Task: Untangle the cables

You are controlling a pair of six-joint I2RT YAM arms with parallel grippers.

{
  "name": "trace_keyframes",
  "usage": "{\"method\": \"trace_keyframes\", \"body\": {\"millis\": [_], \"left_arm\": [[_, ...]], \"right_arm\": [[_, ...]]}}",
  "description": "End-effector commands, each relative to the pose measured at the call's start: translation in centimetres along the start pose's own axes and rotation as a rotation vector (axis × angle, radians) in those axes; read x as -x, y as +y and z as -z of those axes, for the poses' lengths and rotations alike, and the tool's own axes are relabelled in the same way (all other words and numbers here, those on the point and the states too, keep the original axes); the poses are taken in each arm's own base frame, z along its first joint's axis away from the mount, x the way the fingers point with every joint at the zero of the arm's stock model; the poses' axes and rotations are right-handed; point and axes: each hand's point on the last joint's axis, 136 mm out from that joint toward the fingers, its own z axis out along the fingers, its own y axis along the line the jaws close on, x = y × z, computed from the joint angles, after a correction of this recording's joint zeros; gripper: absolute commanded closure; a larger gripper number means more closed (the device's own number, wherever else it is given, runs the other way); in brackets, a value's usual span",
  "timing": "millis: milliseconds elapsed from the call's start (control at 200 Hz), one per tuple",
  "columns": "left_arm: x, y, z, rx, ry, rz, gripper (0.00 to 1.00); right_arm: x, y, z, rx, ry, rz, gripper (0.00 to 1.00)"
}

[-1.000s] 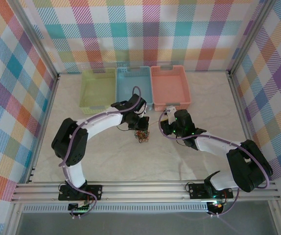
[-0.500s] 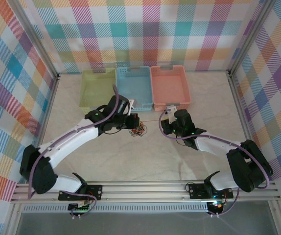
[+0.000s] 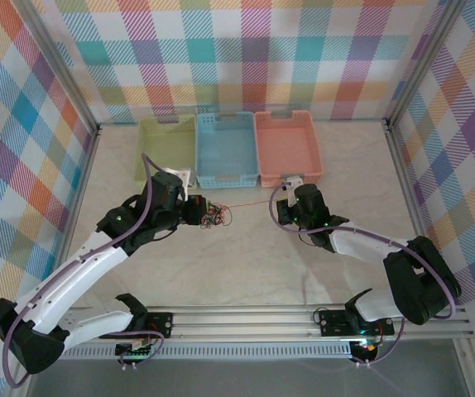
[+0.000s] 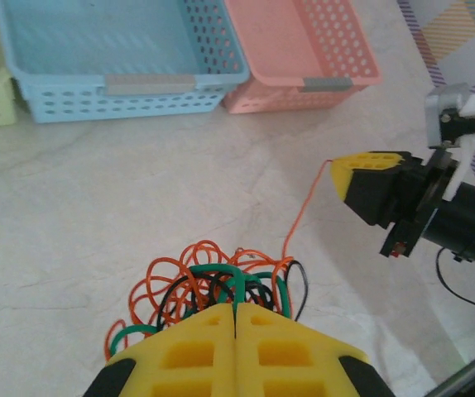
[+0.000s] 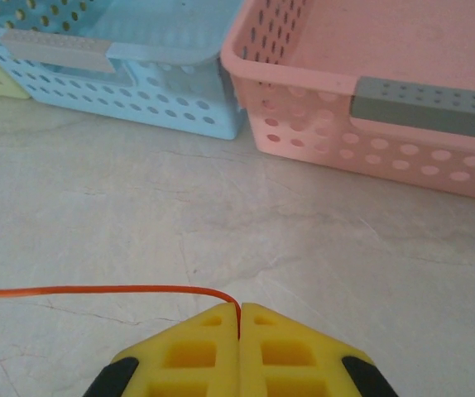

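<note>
Green basket (image 3: 165, 155) sits against the left wall of the blue basket (image 3: 226, 153), at the far side of the tabletop (image 3: 246, 265).

Left arm reaches in from the near left. Left pincer (image 4: 236, 310) is on the near side of the blue basket, off its left front corner and apart from it. Its yellow fingers are pressed flat together with no gap, clamped on the left edge of the tangle (image 4: 213, 277).

The cables are bunched in that tangle, in front of the left half of the blue basket, well short of its front wall. It shows loops of orange-red, a dark green cable (image 4: 250, 281) and a black cable (image 4: 299, 289) all wound together. Cannot tell if the bunch rests on the tabletop or hangs above it.

One strand of the orange-red cable (image 3: 250, 204) leaves the tangle and runs rightward, nearly straight, along the near side of the blue basket's front wall without touching it.

Right pincer (image 5: 239, 308) is on the near side of the blue basket, just past its right front corner. Its fingers are fully closed, pinching the end of that orange-red strand between the tips. The tip points back toward the tangle.

Pink basket (image 3: 285, 149) sits against the right wall of the blue basket.
</note>
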Motion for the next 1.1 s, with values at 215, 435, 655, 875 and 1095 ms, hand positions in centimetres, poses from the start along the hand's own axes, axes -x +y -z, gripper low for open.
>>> {"method": "trace_keyframes", "body": {"millis": [215, 435, 655, 875, 1095], "left_arm": [[-0.5, 7.5, 2.5, 0.328, -0.049, 0.047, 1.00], [-0.5, 10.5, 4.1, 0.460, -0.096, 0.099, 1.00], [-0.3, 13.3, 6.3, 0.591, -0.174, 0.165, 1.00], [0.0, 14.5, 8.1, 0.614, -0.255, 0.234, 1.00], [0.9, 15.1, 10.7, 0.623, -0.342, 0.276, 1.00]], "right_arm": [[-0.3, -4.1, 0.3, -0.175, 0.008, -0.096, 1.00], [-0.6, -6.2, 1.0, -0.278, -0.001, -0.141, 1.00], [-1.0, -8.4, 2.0, -0.374, -0.029, -0.209, 1.00], [-1.5, -10.0, 2.7, -0.440, -0.038, -0.275, 1.00], [-2.1, -12.0, 3.7, -0.519, -0.055, -0.359, 1.00]]}}
